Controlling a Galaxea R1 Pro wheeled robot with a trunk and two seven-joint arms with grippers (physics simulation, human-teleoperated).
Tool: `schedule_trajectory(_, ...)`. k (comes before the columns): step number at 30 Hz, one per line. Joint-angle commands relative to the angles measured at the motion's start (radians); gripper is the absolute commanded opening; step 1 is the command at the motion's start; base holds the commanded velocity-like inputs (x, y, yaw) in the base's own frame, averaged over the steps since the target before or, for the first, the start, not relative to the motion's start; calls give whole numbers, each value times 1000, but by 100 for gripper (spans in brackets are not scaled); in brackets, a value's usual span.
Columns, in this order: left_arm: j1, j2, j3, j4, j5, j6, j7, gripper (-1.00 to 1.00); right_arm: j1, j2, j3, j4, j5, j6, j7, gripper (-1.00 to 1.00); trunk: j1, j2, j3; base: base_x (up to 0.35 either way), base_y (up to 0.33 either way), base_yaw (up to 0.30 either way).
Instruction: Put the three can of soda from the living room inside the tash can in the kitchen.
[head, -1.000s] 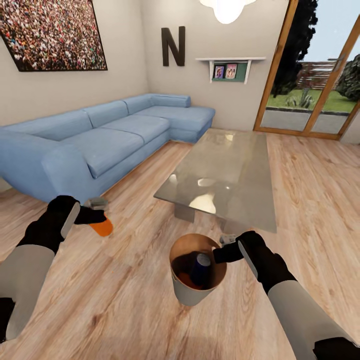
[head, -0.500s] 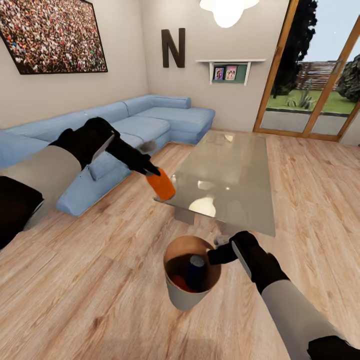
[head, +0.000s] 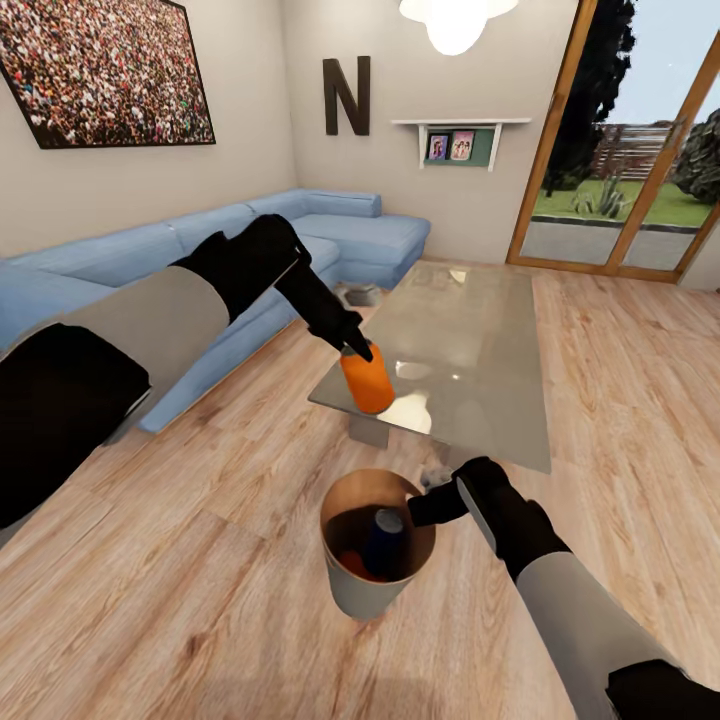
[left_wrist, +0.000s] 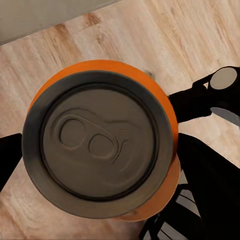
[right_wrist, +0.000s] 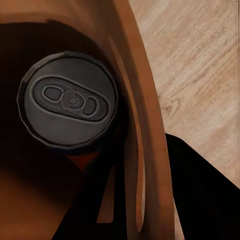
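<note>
Standing in the living room, you face a long blue sofa (head: 250, 260) beyond your left arm and a glass coffee table (head: 460, 350) ahead. Your right gripper (head: 425, 507) clamps the rim of the trash can (head: 372, 590), held just above the wood floor. Your left gripper (head: 352, 345) is closed on an orange soda can (head: 367, 380), hanging above and beyond the bin. Inside the bin, beside your right fingers, stands a dark blue can (head: 385, 540) with another orange can (head: 352, 563) beneath it.
</note>
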Motion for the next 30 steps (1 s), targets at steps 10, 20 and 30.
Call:
schedule_trajectory(10, 29, -5, -7, -11, -12, 0, 4, -100, -78, -8, -9, 130, -23, 4, -4, -100, 0, 0, 0, 0, 0, 0)
schedule_trajectory(20, 196, -11, -10, -171, -198, 0, 3, -100, -117, -2, -10, 140, -23, 4, 13, -100, 0, 0, 0, 0, 0, 0)
schedule_trajectory(30, 280, -14, -10, -209, -216, 0, 4, -100, -149, 8, -7, 145, -23, 4, 17, -100, 0, 0, 0, 0, 0, 0)
